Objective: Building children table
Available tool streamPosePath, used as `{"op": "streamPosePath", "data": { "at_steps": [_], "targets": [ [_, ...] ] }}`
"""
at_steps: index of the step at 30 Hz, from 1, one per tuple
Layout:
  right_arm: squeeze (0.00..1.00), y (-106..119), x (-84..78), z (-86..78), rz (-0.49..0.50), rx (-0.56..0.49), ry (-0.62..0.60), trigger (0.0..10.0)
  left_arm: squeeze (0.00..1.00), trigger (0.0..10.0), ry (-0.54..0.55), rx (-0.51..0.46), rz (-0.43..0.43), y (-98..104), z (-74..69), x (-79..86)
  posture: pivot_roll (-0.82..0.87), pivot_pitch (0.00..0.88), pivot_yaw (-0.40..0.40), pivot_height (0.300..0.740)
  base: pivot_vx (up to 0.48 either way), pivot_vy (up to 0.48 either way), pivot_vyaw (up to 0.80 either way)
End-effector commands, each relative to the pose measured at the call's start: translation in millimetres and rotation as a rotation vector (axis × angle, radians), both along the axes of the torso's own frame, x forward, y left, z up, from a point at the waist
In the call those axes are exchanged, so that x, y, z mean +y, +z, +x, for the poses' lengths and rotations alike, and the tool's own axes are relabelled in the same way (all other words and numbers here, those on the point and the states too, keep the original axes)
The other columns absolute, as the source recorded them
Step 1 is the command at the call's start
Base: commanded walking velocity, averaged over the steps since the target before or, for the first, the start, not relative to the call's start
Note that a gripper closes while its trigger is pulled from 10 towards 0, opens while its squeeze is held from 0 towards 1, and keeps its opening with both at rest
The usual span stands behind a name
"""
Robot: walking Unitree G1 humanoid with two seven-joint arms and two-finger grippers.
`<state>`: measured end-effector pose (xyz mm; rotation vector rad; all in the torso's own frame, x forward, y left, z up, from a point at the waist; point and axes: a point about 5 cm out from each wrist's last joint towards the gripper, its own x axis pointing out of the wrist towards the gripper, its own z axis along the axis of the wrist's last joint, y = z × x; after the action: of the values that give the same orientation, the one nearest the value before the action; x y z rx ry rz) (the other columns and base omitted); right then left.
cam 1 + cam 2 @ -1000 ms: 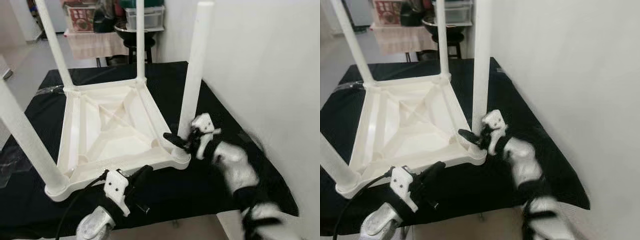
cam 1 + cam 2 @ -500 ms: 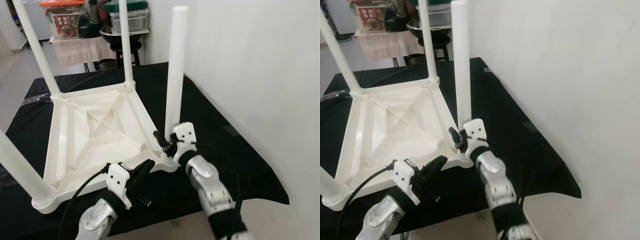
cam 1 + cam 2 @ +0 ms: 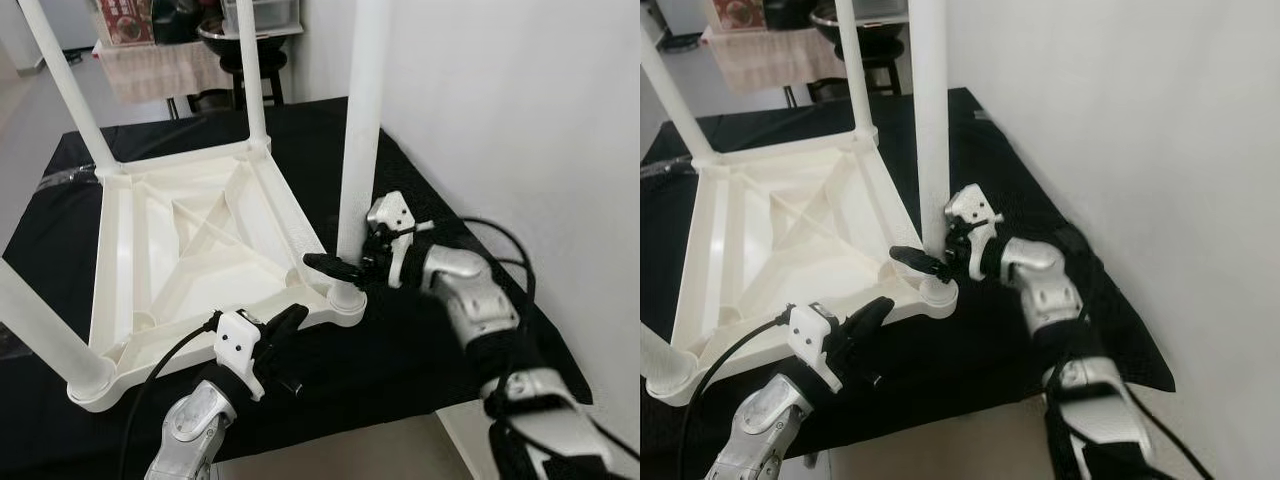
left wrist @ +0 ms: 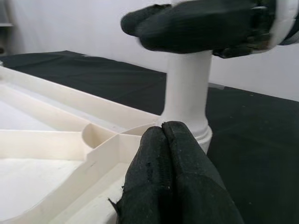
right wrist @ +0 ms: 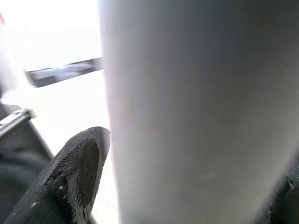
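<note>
Four legs up on upturned white children's table (image 3: 200, 240), across black-draped desk (image 3: 420, 340). Left gripper (image 3: 288, 325) pressed together against near rim. Right gripper (image 3: 345, 268) pinching near-right leg (image 3: 358, 150) low. Risk: leg tilting in socket, jamming if twisted off-axis.

Head views were bright and evenly lit, sharp, with soft shadows on the black cloth (image 3: 430, 340). White wall (image 3: 520, 120) was near overexposed. Right wrist view was blown out and defocused on the table leg (image 5: 196, 112); left wrist view's foreground fingers (image 4: 177, 186) were slightly soft.
</note>
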<state>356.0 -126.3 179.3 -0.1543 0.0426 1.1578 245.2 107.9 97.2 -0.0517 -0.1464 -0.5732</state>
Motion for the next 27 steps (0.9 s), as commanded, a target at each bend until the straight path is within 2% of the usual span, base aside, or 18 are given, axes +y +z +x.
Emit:
{"op": "streamPosePath", "data": {
  "at_steps": [1, 2, 3, 4, 5, 6, 15, 21, 23, 24, 25, 26, 27],
  "targets": [
    [0.00, -2, 3.8, -1.0, 0.002, 0.016, 0.054, 10.0, 0.00, 10.0, 0.012, 0.016, -0.004, -3, 0.2, 1.8, 0.03, 0.007, -0.025, 0.740, 0.000, 0.000, 0.00],
    [0.00, -1, 2.7, 2.1, 0.002, 0.031, 0.063, 10.0, 0.00, 10.0, 0.013, 0.016, -0.004, -4, 0.4, 2.2, 0.04, 0.004, -0.026, 0.740, 0.000, 0.000, 0.00],
    [0.00, 2, 2.4, 6.1, 0.015, 0.046, 0.063, 4.5, 0.00, 10.0, 0.014, 0.016, -0.002, -4, 0.7, 2.9, 0.04, 0.002, -0.027, 0.740, 0.000, 0.000, 0.00],
    [0.00, 4, 2.7, 9.2, 0.021, 0.053, 0.056, 2.5, 0.00, 10.0, 0.015, 0.017, -0.001, -4, 1.0, 3.6, 0.04, 0.000, -0.027, 0.740, 0.000, 0.000, 0.00],
    [0.00, 4, 2.7, 9.2, 0.021, 0.053, 0.056, 2.5, 0.00, 10.0, 0.015, 0.017, -0.001, -4, 1.0, 3.6, 0.04, 0.000, -0.027, 0.740, 0.000, 0.000, 0.00],
    [0.00, 5, 2.2, 11.8, 0.017, 0.062, 0.055, 0.0, 0.00, 10.0, 0.015, 0.017, 0.000, -5, 1.4, 4.3, 0.05, 0.000, -0.026, 0.740, 0.000, 0.000, 0.00],
    [0.00, 5, -4.8, 15.3, 0.020, 0.082, 0.043, 0.0, 0.00, 10.0, 0.016, 0.019, 0.005, -5, 3.0, 5.6, 0.05, 0.000, -0.022, 0.740, 0.000, 0.000, 0.00],
    [0.00, -3, -18.4, 14.0, 0.011, 0.033, -0.050, 0.0, 0.00, 10.0, 0.013, 0.021, 0.006, -5, 2.8, 5.4, 0.04, 0.002, -0.013, 0.740, 0.000, 0.000, 0.00],
    [0.00, -11, -26.8, 12.8, 0.017, 0.001, -0.209, 0.0, 0.00, 10.0, 0.011, 0.022, 0.005, -5, 2.2, 6.0, 0.03, 0.006, -0.011, 0.740, 0.000, 0.000, 0.00],
    [0.00, -11, -26.8, 12.8, 0.017, 0.001, -0.209, 0.0, 0.00, 10.0, 0.011, 0.022, 0.005, -5, 2.2, 6.0, 0.03, 0.006, -0.011, 0.740, 0.000, 0.000, 0.00],
    [0.00, -32, -23.3, 10.3, 0.033, 0.005, -0.535, 0.0, 0.00, 10.0, 0.010, 0.021, 0.008, -5, 1.1, 7.7, 0.02, 0.015, -0.012, 0.740, 0.000, 0.000, 0.00],
    [0.00, -45, -22.6, 6.2, 0.045, 0.016, -0.765, 0.0, 0.00, 10.0, 0.010, 0.020, 0.011, -5, 0.7, 8.6, 0.02, 0.016, -0.010, 0.740, 0.000, 0.000, 0.00],
    [0.00, -63, -19.1, -7.6, 0.043, 0.071, -0.946, 0.0, 0.00, 10.0, 0.010, 0.020, 0.012, -5, 0.4, 9.1, 0.02, 0.022, -0.002, 0.740, 0.000, 0.000, 0.00]
  ]
}}
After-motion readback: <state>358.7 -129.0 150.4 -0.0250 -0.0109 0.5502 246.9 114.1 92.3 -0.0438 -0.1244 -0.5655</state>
